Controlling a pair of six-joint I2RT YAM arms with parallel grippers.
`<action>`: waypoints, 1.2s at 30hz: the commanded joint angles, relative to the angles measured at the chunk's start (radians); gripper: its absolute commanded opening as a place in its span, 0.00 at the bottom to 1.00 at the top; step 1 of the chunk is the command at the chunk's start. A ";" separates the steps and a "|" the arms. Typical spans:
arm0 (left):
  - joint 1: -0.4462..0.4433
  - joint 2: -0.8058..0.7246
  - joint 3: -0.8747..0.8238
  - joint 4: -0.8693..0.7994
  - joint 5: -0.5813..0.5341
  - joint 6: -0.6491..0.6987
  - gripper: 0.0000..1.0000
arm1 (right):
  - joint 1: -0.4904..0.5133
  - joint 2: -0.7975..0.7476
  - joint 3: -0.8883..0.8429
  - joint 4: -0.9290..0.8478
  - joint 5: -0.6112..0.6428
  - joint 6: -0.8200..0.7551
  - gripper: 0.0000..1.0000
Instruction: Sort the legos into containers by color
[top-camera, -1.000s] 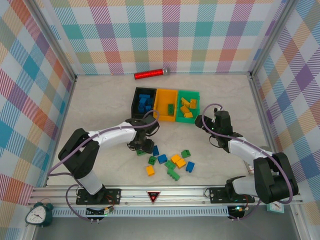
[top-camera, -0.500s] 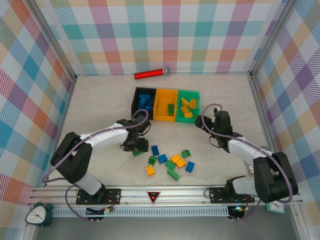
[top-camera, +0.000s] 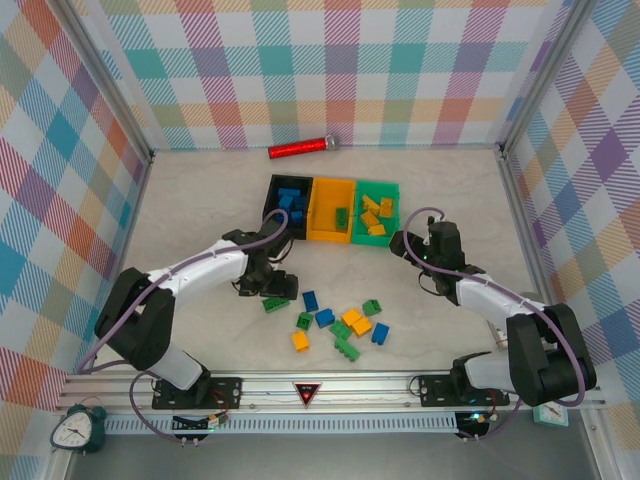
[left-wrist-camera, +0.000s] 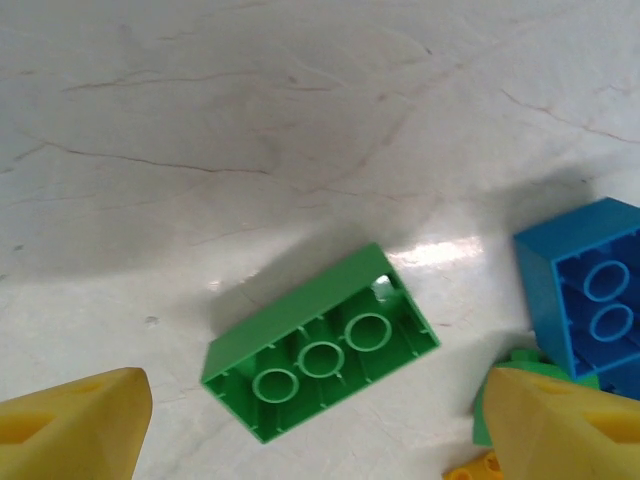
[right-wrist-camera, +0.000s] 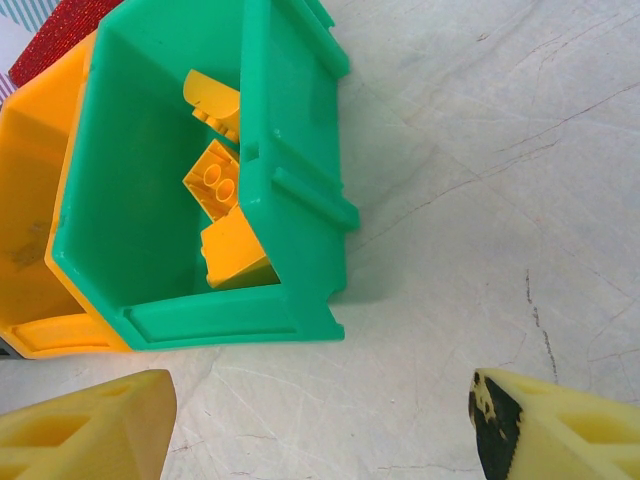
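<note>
the left gripper (top-camera: 272, 290) opens wider and shifts left, away from the bins. the green brick (left-wrist-camera: 320, 360) lies released on the table.

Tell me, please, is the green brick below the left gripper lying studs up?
No, the green brick shows its hollow underside with three tubes.

Bright, even light; soft shadows.

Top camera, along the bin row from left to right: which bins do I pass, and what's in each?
black bin with blue bricks → orange-yellow bin with one green brick → green bin with yellow-orange bricks
</note>
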 joint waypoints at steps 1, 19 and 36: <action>0.001 0.027 0.041 -0.097 0.073 0.145 0.86 | 0.007 0.002 0.029 0.004 -0.011 -0.011 0.77; -0.009 0.179 0.120 -0.105 -0.001 0.217 0.81 | 0.009 -0.016 0.026 -0.004 -0.003 -0.013 0.77; -0.026 0.195 0.097 -0.056 0.016 0.179 0.33 | 0.009 -0.005 0.029 -0.002 -0.003 -0.015 0.77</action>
